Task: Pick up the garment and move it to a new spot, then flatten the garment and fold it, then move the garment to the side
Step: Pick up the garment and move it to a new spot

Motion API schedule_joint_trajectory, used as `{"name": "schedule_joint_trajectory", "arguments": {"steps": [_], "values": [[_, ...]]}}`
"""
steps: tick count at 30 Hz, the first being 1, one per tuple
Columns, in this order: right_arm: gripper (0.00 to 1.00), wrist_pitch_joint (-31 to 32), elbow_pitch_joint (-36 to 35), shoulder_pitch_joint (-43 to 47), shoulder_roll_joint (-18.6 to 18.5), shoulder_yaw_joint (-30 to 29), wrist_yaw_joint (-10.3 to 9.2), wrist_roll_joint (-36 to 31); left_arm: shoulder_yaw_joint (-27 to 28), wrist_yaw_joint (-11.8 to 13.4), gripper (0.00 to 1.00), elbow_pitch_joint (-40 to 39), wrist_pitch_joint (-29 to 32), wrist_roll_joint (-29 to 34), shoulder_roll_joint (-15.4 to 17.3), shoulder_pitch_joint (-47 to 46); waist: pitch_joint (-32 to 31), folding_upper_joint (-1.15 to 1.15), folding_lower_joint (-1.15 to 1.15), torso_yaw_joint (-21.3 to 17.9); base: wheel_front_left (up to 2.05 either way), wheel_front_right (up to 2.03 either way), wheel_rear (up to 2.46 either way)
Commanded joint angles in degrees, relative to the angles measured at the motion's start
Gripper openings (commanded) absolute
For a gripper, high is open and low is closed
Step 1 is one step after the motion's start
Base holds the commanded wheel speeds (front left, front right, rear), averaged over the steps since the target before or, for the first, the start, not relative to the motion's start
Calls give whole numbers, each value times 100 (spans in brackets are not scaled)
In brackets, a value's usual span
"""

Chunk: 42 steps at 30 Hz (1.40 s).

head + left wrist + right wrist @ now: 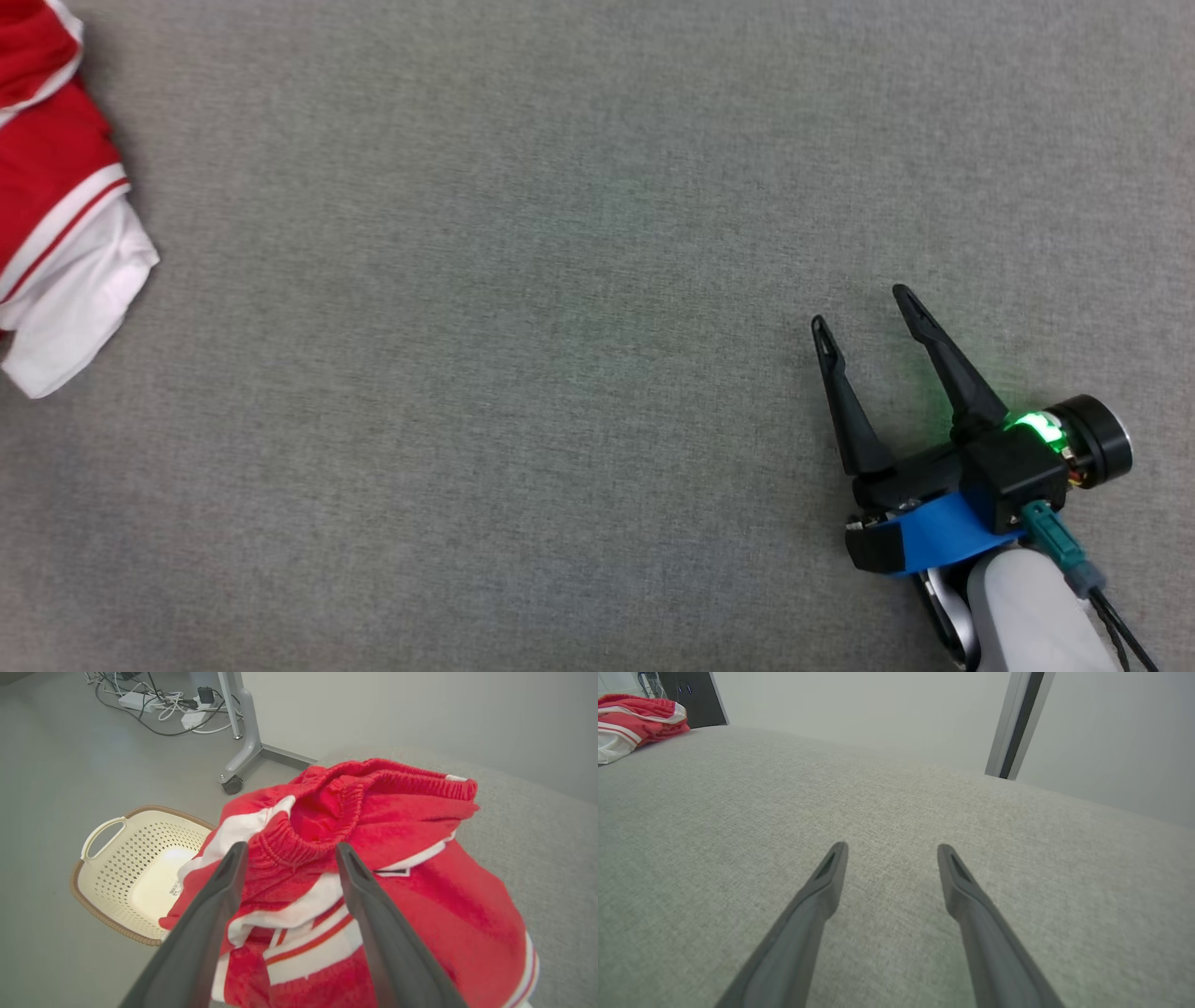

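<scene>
The garment (56, 187) is red with white bands and an elastic waistband, lying crumpled at the left edge of the grey surface in the head view. In the left wrist view the garment (397, 858) bulks up close, and my left gripper (289, 851) hangs open just above its gathered waistband, holding nothing. My right gripper (864, 308) rests open over bare fabric at the lower right, far from the garment. The right wrist view has the garment (635, 718) small at the far upper left, beyond the open right gripper (889, 851).
A cream perforated basket (135, 868) sits on the floor beside the surface's edge. Behind it stand a wheeled stand leg (243, 742) and tangled cables with a power strip (154, 700). The grey fabric surface (560, 327) stretches wide between both grippers.
</scene>
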Motion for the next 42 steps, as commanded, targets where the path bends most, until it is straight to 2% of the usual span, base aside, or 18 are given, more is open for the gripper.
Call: {"name": "schedule_joint_trajectory", "arguments": {"steps": [1,6,12,19,27,31,33,34,35,36,37,42], "values": [[100,-2,-22,44,-24,-34,1,-12,17,-5,100,73,-70,-9,56,-107,30,0,-1,-14,0,0,0],[100,1,-145,62,-29,-79,1,29,102,36,100,726,-550,-40,91,-476,194,0,-1,-103,0,0,0],[100,3,-176,54,-29,-57,1,46,-178,7,100,1075,-769,77,183,-882,347,0,-1,-120,0,0,0],[100,6,-208,70,-34,-140,-1,-5,-60,-4,100,1312,-937,-325,181,-1356,479,0,-1,-96,0,0,0],[100,10,-199,106,-37,-167,-3,-44,-134,12,100,1434,-991,-530,317,-1621,588,0,-1,-98,0,0,0],[100,24,-170,111,-49,-190,-5,-60,-255,200,100,1835,-649,-496,211,-1673,647,0,-1,-124,0,0,0],[100,25,-164,101,-54,-206,-6,-70,-302,209,100,2007,-493,-491,172,-1704,674,0,-1,-138,0,0,0],[100,25,-163,93,-55,-214,-6,-68,-312,190,75,2062,-443,-515,124,-1719,686,0,-1,-143,0,0,0],[100,26,-161,83,-57,-227,-6,-63,-322,179,41,2096,-439,-522,98,-1736,694,0,-1,-145,0,0,0],[100,28,-160,69,-59,-240,-6,-55,-346,167,14,2113,-481,-497,109,-1752,699,0,-1,-146,0,0,0],[100,33,-159,52,-60,-249,-7,-45,-381,152,0,2131,-519,-461,141,-1752,702,0,-1,-148,0,0,0],[100,38,-137,-43,-56,-187,-6,63,-554,123,0,2137,-824,-273,293,-1813,618,0,-1,-160,0,0,0]]}}
